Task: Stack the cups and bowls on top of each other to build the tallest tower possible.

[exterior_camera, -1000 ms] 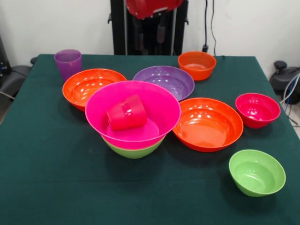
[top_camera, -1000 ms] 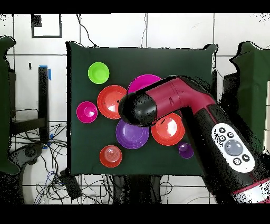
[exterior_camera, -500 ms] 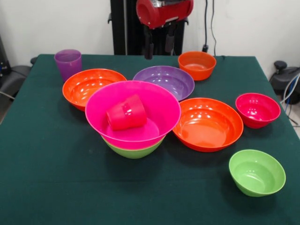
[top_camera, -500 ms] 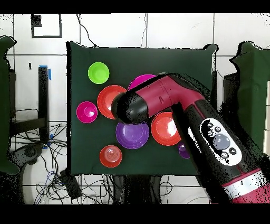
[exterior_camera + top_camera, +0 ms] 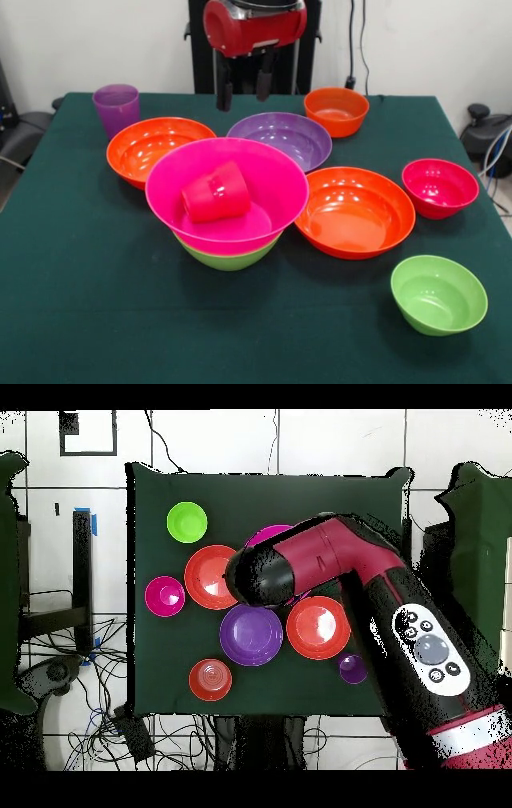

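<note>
The gripper (image 5: 243, 90) is held above the bench (image 5: 80, 304), over the far side of the bowls, its fingers (image 5: 224, 94) spread and empty. The red-pink cup (image 5: 216, 193) is seen lying tilted inside the hot pink bowl (image 5: 272, 180), which is nested in the lime green bowl (image 5: 228, 258).

I see a wide glossy hot pink plastic bowl (image 5: 227, 192) nested in a lime green bowl (image 5: 229, 258) — a red-pink plastic tumbler (image 5: 215, 193) lying tipped on its side inside it.
</note>
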`<state>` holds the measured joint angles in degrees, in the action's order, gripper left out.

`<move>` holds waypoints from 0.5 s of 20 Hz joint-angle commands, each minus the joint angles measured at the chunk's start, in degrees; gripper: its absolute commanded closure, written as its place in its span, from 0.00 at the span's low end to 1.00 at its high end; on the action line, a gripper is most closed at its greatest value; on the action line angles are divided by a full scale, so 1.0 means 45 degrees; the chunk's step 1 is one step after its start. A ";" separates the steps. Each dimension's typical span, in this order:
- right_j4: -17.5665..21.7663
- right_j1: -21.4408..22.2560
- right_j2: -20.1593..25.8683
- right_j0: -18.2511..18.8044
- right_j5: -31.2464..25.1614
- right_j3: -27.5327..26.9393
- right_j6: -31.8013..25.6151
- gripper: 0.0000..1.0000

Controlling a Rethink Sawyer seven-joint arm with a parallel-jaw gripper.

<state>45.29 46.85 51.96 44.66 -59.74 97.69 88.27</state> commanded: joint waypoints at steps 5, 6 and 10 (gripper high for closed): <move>-0.2006 0.0209 -0.0322 0.1197 -0.0808 0.0554 -0.1673 0.00; -0.2055 0.0231 -0.0299 0.1271 -0.0710 0.0644 -0.1748 0.00; -0.2357 0.0435 -0.0283 0.1463 -0.1071 0.0821 -0.2070 0.00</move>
<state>36.34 47.86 51.84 50.41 -59.95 97.61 88.27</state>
